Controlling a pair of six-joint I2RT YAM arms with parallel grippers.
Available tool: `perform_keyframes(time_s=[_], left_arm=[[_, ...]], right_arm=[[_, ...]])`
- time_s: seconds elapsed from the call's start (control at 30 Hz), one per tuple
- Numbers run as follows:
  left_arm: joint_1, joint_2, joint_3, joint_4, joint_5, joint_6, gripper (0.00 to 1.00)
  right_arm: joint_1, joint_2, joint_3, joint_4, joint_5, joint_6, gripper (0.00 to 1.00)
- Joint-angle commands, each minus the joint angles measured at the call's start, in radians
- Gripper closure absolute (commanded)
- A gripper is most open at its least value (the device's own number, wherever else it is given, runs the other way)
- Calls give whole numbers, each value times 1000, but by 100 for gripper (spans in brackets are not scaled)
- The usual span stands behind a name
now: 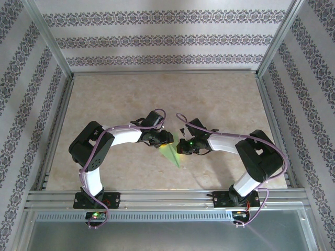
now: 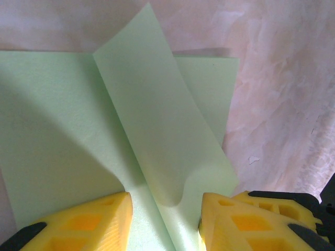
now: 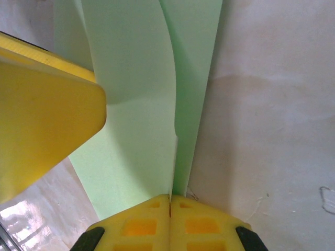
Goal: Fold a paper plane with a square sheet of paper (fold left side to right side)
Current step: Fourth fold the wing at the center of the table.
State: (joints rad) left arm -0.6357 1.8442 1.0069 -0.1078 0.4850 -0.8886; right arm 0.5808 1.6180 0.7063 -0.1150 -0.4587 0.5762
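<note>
- Yellow right fingers (image 3: 141, 225) sit closest of all, pressed tight together, and the raised edge of the light green sheet of paper (image 3: 136, 104) runs straight into the seam between them. I read that as a pinch on the paper, there to hold the flap up off the surface (image 3: 272, 130).
- Just beyond those fingertips the sheet stands lifted and bowed. A narrower strip runs along its right side, next to the bare surface. My guess is that the lift is how the left part gets swung over to the right.
- Over to the left fingers (image 2: 84, 222): they are spread apart, one on each side of a raised flap, with paper passing down between them. They grip nothing that I can see, as the gap is far too wide for a thin sheet.
- They look placed to pin the flat part of the sheet while the other arm carries the flap. Whether they touch it, I cannot tell.
- Seen from above, both pairs of fingers meet over the middle of the surface. The green paper pokes out as a pointed sliver between and just below them.
- My call is that the fold is under way and the crease is not yet pressed down. Paper this light could slide or buckle if the pinch pulls before the sheet is held.
</note>
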Motion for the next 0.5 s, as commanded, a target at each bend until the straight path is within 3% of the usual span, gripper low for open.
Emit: perform_keyframes(time_s=[0.0,0.47], left_arm=[[-14,29,12,-75,-34,23,59],[-6,-13,26,-101,-43,48,55]], right_arm=[[15,23,25,8,16,-16,98],[29,74,24,-49,50,-28,99]])
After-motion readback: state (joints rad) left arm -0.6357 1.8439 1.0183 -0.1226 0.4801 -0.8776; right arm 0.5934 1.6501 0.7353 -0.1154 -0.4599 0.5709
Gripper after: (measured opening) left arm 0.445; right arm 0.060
